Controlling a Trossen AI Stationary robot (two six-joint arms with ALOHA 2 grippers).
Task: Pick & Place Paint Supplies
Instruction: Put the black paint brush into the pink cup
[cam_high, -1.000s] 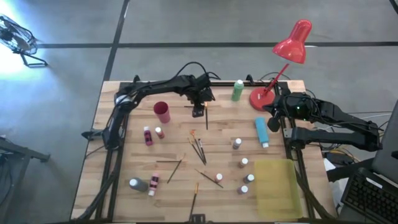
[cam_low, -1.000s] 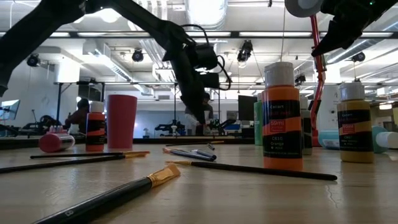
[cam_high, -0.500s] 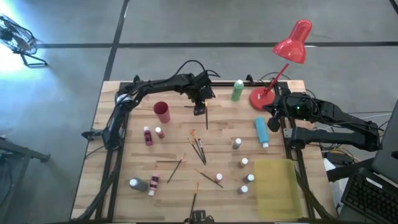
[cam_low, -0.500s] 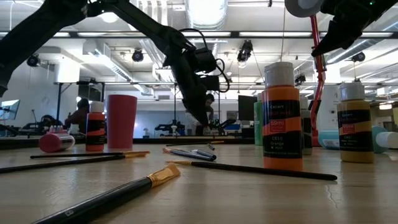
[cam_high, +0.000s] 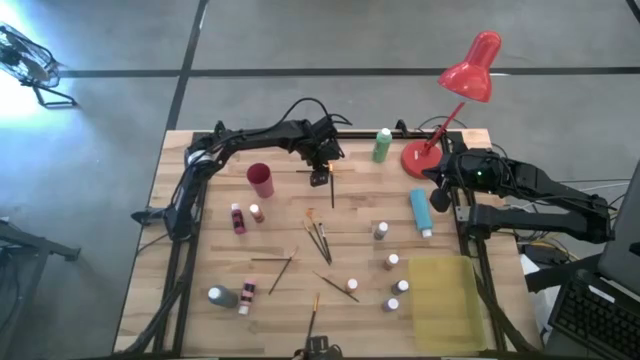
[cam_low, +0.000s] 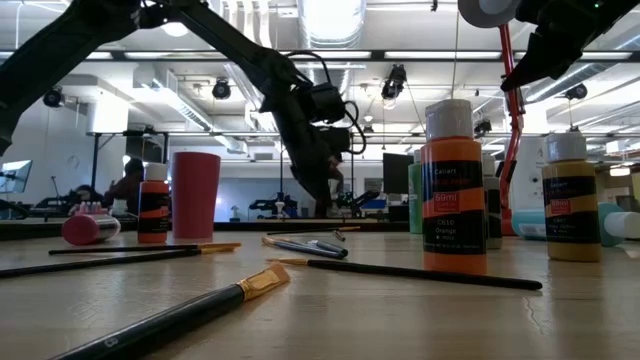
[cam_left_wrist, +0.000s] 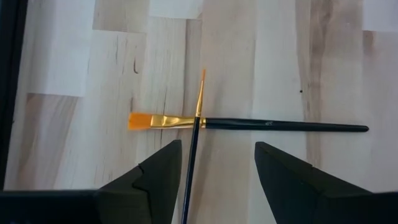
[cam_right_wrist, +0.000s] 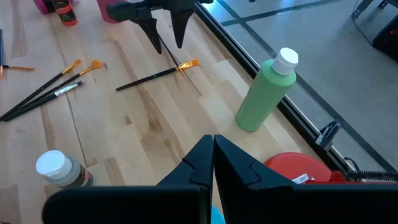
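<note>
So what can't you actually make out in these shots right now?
- Small bottles' labels: too small in the high view.
- Thin brush's lower handle: cut off by the picture's edge, left wrist view.
- Blue bottle: partly hidden behind the yellow bottle, low view.

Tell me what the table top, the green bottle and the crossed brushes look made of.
Table top: pale wood planks, matte, with visible grain and seams.
Green bottle: likely plastic, smooth, dull sheen, white cap.
Crossed brushes: flat brush has a glossy black handle, gold ferrule and orange bristles; thin brush looks alike. Under the coating, handle material is unclear.
</note>
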